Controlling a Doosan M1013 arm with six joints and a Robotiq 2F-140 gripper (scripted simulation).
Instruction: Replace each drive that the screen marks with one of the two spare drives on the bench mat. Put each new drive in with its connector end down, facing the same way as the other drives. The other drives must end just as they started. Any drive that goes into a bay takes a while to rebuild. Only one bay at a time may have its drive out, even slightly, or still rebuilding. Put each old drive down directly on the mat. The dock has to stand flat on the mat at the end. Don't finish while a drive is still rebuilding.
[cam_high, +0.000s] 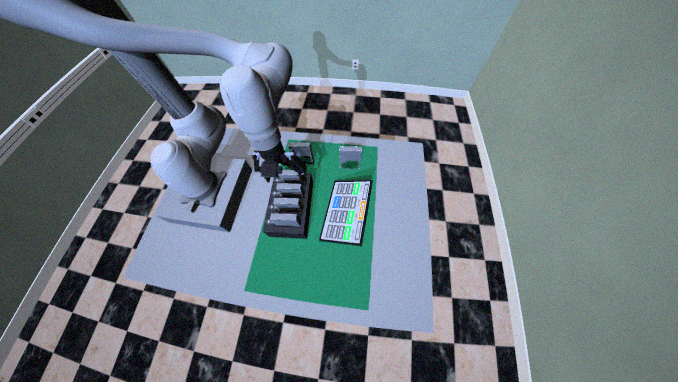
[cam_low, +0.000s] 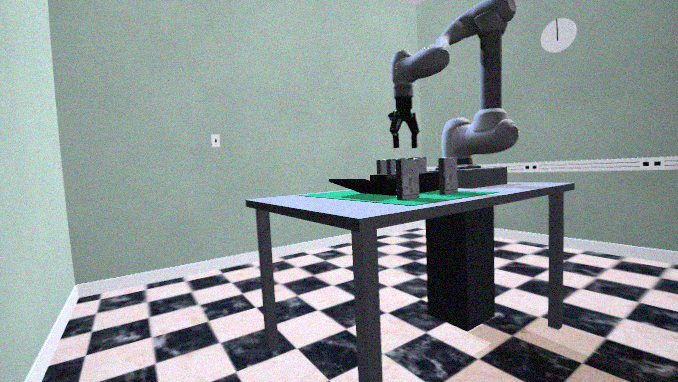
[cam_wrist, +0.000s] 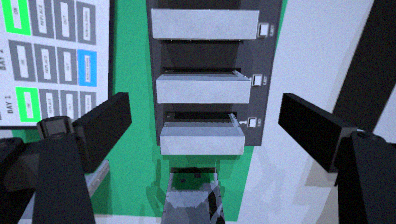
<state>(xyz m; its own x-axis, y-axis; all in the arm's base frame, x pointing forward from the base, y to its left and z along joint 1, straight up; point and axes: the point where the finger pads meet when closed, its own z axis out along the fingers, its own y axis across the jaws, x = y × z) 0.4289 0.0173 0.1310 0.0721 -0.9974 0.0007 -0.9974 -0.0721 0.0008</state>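
Note:
My gripper (cam_high: 285, 174) (cam_low: 405, 145) (cam_wrist: 205, 108) is open and empty, above the bay 1 end of the dark dock (cam_high: 307, 212) (cam_wrist: 200, 52). Four drives stand in the dock: bay 1 (cam_high: 288, 175) (cam_wrist: 202, 144), bay 2 (cam_high: 288, 188) (cam_wrist: 203, 91), bay 3 (cam_high: 286, 203) (cam_wrist: 205, 24) and bay 4 (cam_high: 285, 220). The screen (cam_high: 345, 210) (cam_wrist: 34, 45) shows bay 2 in blue, rebuilding; the other three rows are green, and an orange side box is lit. One loose drive (cam_high: 301, 151) (cam_low: 448, 176) stands upright past bay 1, another (cam_high: 350, 156) (cam_low: 409, 178) beyond the screen.
The green mat (cam_high: 310, 275) (cam_low: 472, 194) lies under the dock, screen and both loose drives, on the grey table (cam_high: 400, 250) (cam_low: 310, 207). The robot's base block (cam_high: 210, 215) (cam_low: 482, 177) stands beside the dock.

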